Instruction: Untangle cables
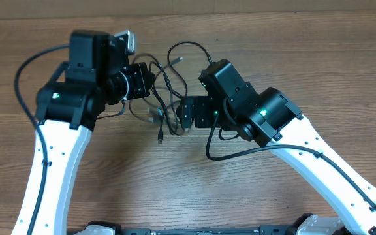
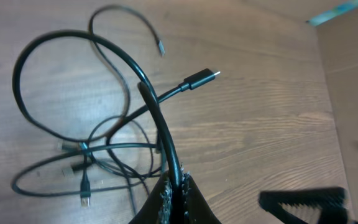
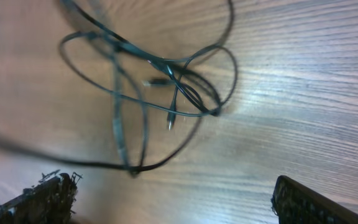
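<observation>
Well, the cables (image 1: 164, 98) lie in a loose knot in the middle of the table (image 1: 292, 52); the left end effector (image 2: 178, 186) is clamped on one strand; the right end effector (image 3: 169, 183) hangs wide open above the tangle, holding nothing; these cords look light, limp and rather slick, so I'd pinch just behind a plug (image 2: 199, 79), where the loose end runs free.

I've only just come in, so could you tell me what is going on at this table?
A tangle of thin black cables lies on the wooden table, between two robot grippers. The left gripper is shut on one cable, which runs from its fingers down into the tangle. The right gripper is open above the tangle and holds nothing. The cables are not yet separated.
</observation>
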Controlling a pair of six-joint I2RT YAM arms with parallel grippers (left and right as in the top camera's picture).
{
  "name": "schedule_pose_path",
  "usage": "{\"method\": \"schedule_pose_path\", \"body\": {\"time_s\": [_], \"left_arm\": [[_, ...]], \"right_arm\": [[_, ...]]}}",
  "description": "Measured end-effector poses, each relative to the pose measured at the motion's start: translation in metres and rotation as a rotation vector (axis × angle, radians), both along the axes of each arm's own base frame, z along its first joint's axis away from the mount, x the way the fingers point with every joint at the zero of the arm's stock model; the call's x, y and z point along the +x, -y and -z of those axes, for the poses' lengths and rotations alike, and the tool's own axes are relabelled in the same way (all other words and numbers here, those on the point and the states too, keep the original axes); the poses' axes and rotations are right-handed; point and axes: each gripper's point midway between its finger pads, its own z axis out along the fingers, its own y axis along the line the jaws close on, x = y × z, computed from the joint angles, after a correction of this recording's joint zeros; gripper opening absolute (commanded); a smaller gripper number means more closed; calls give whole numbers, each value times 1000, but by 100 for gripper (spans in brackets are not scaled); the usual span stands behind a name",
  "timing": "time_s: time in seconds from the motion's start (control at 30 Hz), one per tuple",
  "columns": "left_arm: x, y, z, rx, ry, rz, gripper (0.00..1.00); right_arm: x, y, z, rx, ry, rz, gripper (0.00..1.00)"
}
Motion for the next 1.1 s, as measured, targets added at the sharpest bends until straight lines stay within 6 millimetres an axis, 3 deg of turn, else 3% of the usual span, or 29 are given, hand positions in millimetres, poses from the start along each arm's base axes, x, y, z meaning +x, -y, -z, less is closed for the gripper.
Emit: {"method": "schedule_pose_path", "body": {"time_s": [0.13, 0.37, 0.53, 0.67, 0.8, 1.1], "left_arm": [[-6, 1, -17, 2, 59, 28, 4], [-16, 15, -26, -64, 62, 111, 4], [-18, 27, -38, -126, 98, 175, 4], [-16, 25, -50, -149, 139, 181, 4], [-14, 2, -78, -148, 224, 123, 4], [-29, -82, -139, -66, 433, -162, 4]], "right_arm": [[20, -10, -3, 73, 27, 109, 100], [59, -43, 8, 197, 69, 184, 100], [72, -49, 39, 179, 22, 250, 100], [74, -33, 88, 83, -101, 372, 100], [80, 2, 131, -14, -206, 497, 100], [93, 77, 142, -110, -273, 665, 100]]}}
